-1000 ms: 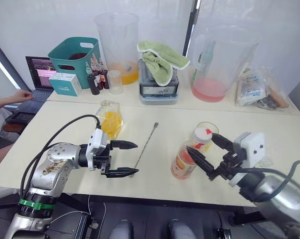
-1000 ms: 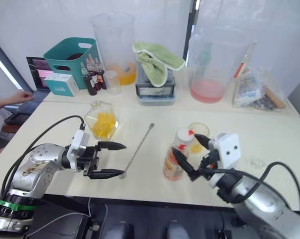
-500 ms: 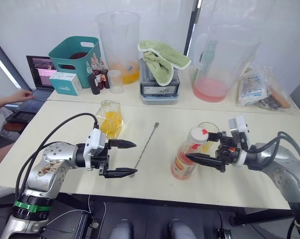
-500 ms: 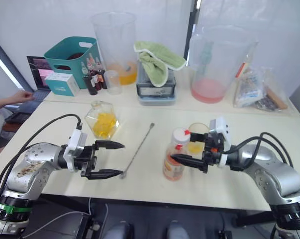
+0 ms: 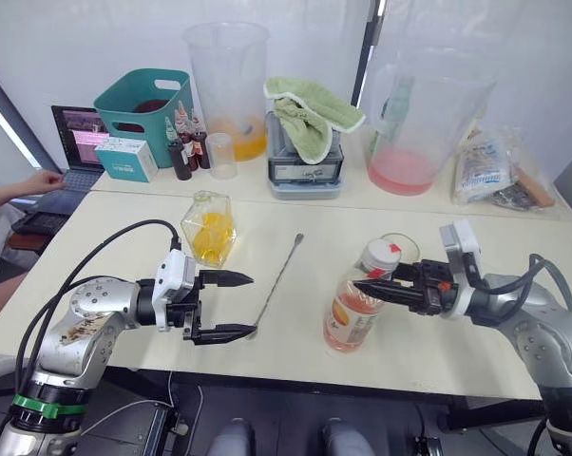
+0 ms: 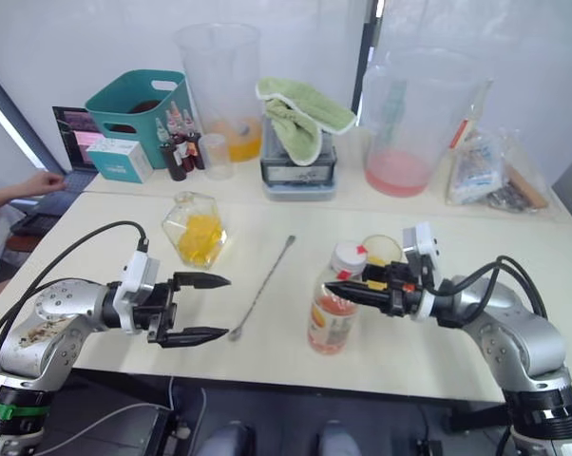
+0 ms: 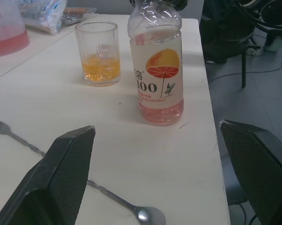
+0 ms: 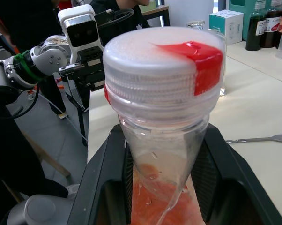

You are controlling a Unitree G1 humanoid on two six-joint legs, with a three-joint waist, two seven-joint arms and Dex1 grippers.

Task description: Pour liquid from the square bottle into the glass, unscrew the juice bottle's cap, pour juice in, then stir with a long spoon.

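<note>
Bottle: our slim clear plastic juice bottle of pale pink-orange liquid stands on the pale surface, just beside the small clear tumbler glass.
Right gripper: jaws flank the bottle's neck under the white red-marked cap, seemingly closed on it.
Left gripper: jaws wide, empty, near the thin silver long spoon.
Advice: we steady the bottle before twisting.

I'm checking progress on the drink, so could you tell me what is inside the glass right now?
The glass holds a shallow layer of orange liquid. In the head views the juice bottle and right gripper cover its lower part.
</note>
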